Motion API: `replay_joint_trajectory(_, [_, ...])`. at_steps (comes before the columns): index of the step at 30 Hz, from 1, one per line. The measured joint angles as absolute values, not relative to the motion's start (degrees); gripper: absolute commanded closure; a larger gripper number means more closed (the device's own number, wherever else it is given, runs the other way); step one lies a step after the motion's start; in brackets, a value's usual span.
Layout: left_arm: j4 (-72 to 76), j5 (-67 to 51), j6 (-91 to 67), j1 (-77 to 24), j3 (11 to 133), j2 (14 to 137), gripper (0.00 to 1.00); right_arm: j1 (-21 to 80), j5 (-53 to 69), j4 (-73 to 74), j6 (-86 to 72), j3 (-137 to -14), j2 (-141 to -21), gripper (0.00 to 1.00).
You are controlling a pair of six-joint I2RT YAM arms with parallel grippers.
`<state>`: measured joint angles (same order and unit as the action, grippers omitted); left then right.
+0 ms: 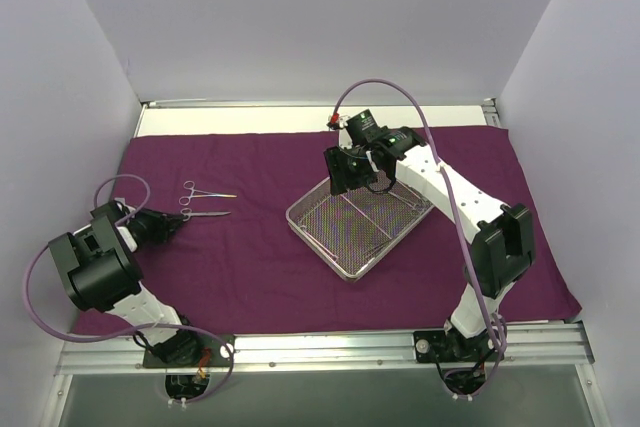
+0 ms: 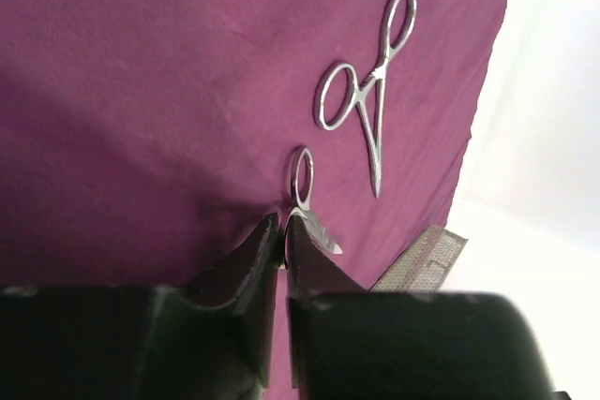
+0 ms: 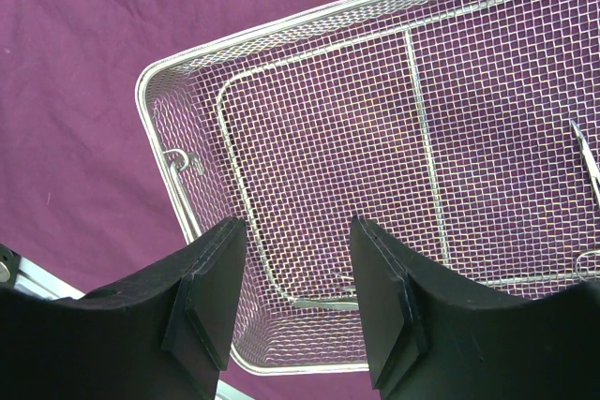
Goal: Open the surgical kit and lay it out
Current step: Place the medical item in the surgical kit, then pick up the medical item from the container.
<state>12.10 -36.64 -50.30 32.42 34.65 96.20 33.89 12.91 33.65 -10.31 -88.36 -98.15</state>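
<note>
Purple cloth wrap (image 1: 260, 267) spread open on the table (image 1: 240, 120), mesh tray (image 1: 318, 247) at centre right; one instrument (image 2: 370, 105) laid out at left, left claw (image 2: 281, 227) pinching a second instrument (image 2: 302, 180) beside it, right claw (image 3: 298, 227) parted and empty over the tray, where another instrument (image 3: 586, 161) waits.

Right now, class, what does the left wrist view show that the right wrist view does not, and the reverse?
Only left wrist: a free instrument lying on the purple cloth, and the left gripper nearly closed at a second instrument's ring. Only right wrist: the open right gripper over the mesh tray's inside. Both: the cloth and some tray mesh.
</note>
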Motion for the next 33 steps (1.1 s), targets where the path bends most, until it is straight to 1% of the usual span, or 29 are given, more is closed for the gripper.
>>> replay_joint_trajectory(3, [10.6, -35.9, -49.0, 32.8, 35.1, 96.4, 0.68, 33.9, 12.9, 33.6, -10.4, -88.4, -98.2, 0.52])
replay_joint_trajectory(4, [9.8, -35.9, -48.8, 33.1, 35.3, 96.4, 0.63, 33.9, 12.9, 33.6, -10.4, -88.4, -98.2, 0.52])
replay_joint_trajectory(6, [7.9, -36.3, -48.2, 33.3, 36.6, 96.5, 0.60, 33.9, 12.9, 33.6, -10.4, -88.4, -98.2, 0.52])
replay_joint_trajectory(7, [6.6, -36.2, -47.6, 33.3, 37.5, 96.6, 0.55, 33.9, 12.9, 33.6, -10.4, -88.4, -98.2, 0.52])
replay_joint_trajectory(10, [2.6, -36.1, -45.8, 33.6, 40.3, 97.1, 0.48, 33.9, 12.9, 33.6, -10.4, -88.4, -98.3, 0.52])
replay_joint_trajectory(11, [1.1, -36.0, -45.1, 33.7, 41.2, 97.2, 0.07, 33.9, 12.9, 33.6, -10.5, -88.4, -98.3, 0.52])
replay_joint_trajectory(14, [-2.5, -37.7, -43.9, 33.7, 44.2, 96.3, 0.06, 33.8, 12.3, 33.6, -10.8, -88.4, -98.5, 0.51])
replay_joint_trajectory(18, [-9.2, -34.3, -39.8, 34.0, 45.7, 93.6, 0.06, 32.4, 10.9, 33.7, -13.2, -88.4, -99.8, 0.51])
replay_joint_trajectory(21, [-15.8, -32.2, -38.0, 33.7, 45.7, 90.2, 0.06, 28.7, 9.9, 33.1, -16.2, -87.2, -100.9, 0.50])
replay_joint_trajectory(24, [-21.6, -29.2, -36.5, 32.3, 45.8, 83.9, 0.06, 22.6, 8.4, 33.1, -20.0, -85.1, -102.2, 0.50])
replay_joint_trajectory(28, [-28.5, -24.7, -35.3, 24.8, 48.3, 75.4, 0.06, 15.5, 6.2, 33.0, -24.0, -83.3, -103.7, 0.50])
replay_joint_trajectory(30, [-29.6, -23.7, -34.7, 20.3, 50.4, 73.9, 0.06, 13.9, 5.5, 32.3, -23.6, -83.4, -104.6, 0.47])
replay_joint_trajectory(33, [-30.0, -23.8, -33.4, 15.8, 52.9, 73.8, 0.06, 13.9, 5.3, 30.9, -20.5, -83.7, -106.6, 0.46])
